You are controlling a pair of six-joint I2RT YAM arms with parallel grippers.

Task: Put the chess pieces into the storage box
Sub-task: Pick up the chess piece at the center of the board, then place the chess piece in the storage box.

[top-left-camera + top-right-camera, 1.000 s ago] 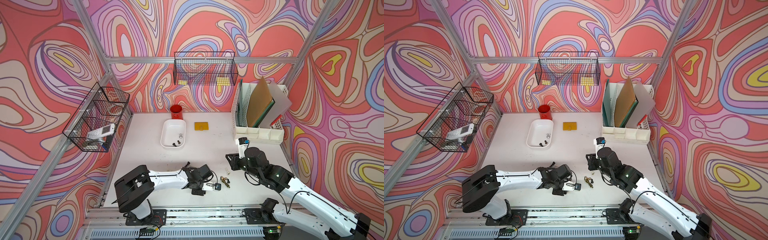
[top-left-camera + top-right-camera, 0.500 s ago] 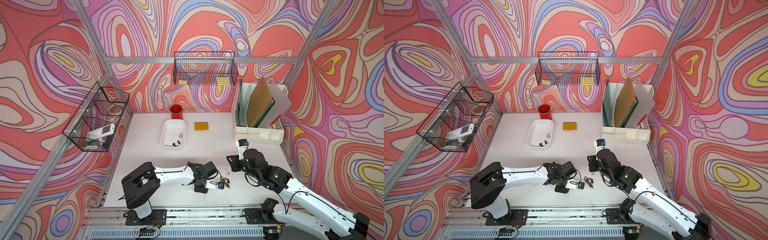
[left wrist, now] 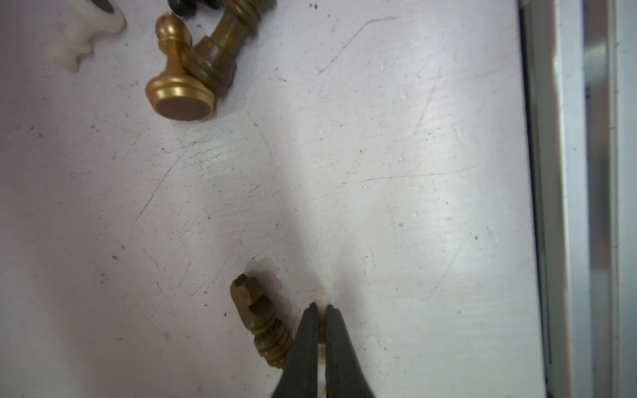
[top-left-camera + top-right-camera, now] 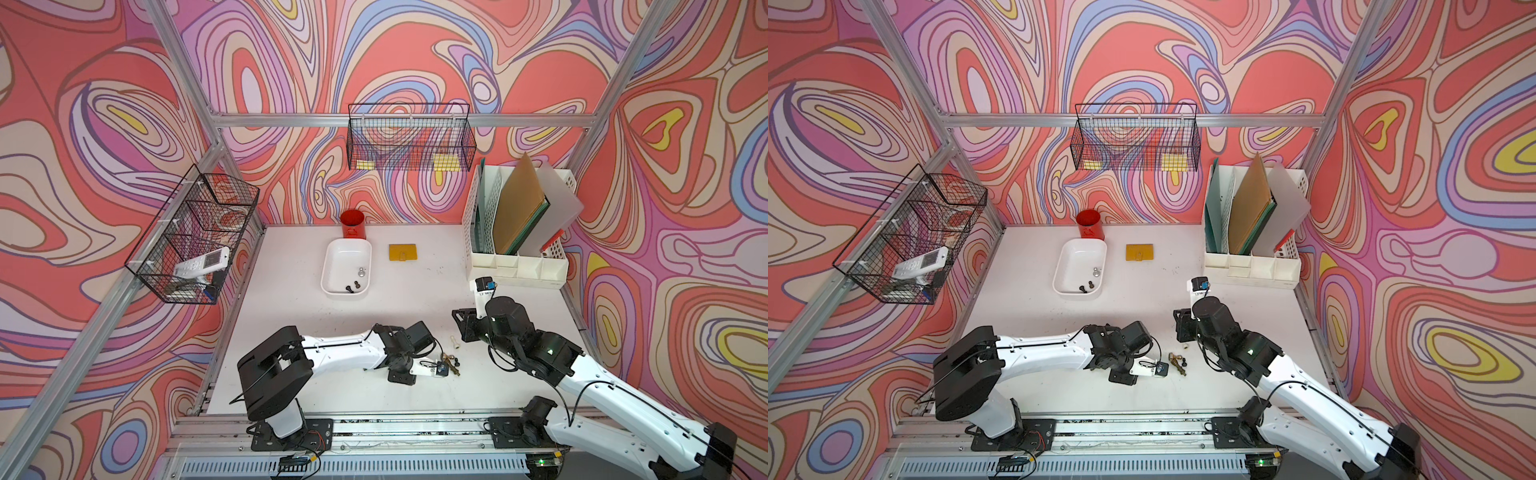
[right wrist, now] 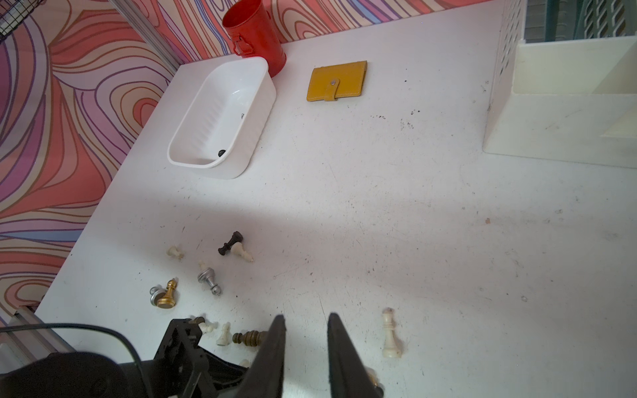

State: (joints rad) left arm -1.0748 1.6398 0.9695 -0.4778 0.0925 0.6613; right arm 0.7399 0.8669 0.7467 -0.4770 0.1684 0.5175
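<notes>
Your left gripper [image 3: 321, 307] has reached out, clenching a white chess piece [image 3: 322, 296]; right gripper [image 5: 305, 322] gapes empty. Storage box [image 4: 343, 258] holds 3; most remain outside.

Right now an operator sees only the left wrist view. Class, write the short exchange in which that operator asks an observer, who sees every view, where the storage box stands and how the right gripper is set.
Operator: My left gripper is shut on a small white piece. Where is the storage box?
Observer: The storage box stands at the back of the table, just in front of the red cup.
Operator: And the right gripper?
Observer: The right gripper is open and empty above the table, with a tall white piece beside it.
</notes>
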